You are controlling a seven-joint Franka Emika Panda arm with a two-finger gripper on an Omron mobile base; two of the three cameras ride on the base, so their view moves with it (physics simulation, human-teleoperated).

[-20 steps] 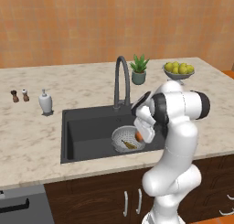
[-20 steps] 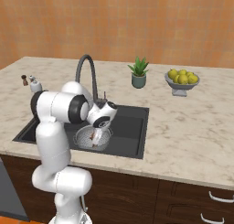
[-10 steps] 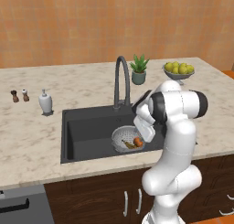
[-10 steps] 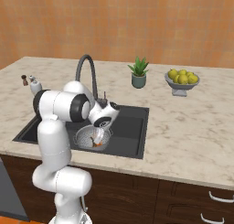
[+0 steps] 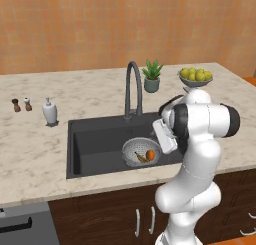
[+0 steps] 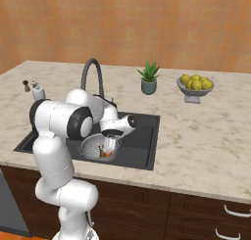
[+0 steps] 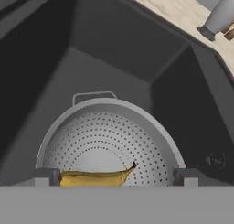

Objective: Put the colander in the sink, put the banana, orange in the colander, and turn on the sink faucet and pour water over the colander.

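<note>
While the tool (image 7: 117, 182) hangs open above it, the colander (image 5: 141, 152) holds banana (image 7: 96, 177) and orange (image 5: 150, 155).

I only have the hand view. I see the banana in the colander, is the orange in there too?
Observer: Yes, the orange lies in the colander, beside the banana.
Operator: Is water running?
Observer: No stream shows under the faucet spout.
Operator: Where does the colander sit in the sink?
Observer: Near the back wall of the sink, in front of the faucet.
</note>
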